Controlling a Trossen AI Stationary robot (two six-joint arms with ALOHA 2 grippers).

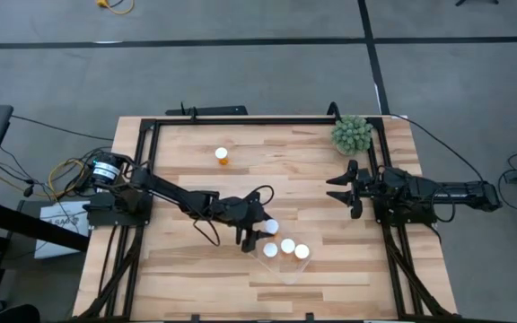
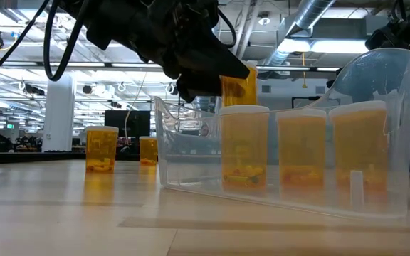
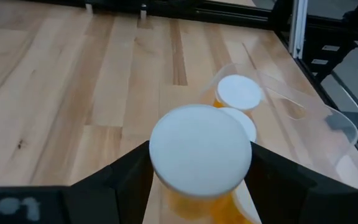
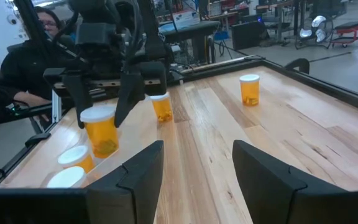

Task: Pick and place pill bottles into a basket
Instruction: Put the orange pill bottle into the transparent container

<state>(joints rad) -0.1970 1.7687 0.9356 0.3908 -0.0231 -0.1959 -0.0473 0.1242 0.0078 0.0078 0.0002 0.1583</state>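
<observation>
My left gripper is shut on one orange pill bottle with a white cap, over the clear basket's left end. Three bottles stand upright in the basket. One bottle stands alone on the far part of the table. The low view shows two bottles behind the basket; in the high view my left arm hides one of them. My right gripper waits open and empty at the table's right side. My left gripper pinches the bottle between its two fingers, one on each side at the cap and upper wall. The fingers come in at a slant, mostly sideways and tilted slightly down. The bottle is upright and lifted clear, its bottom above the caps of the bottles in the basket.
A green spiky plant ball sits at the far right corner. A black metal frame runs around the tabletop. A person sits beyond the table's left side. Bare wood lies between the two grippers.
</observation>
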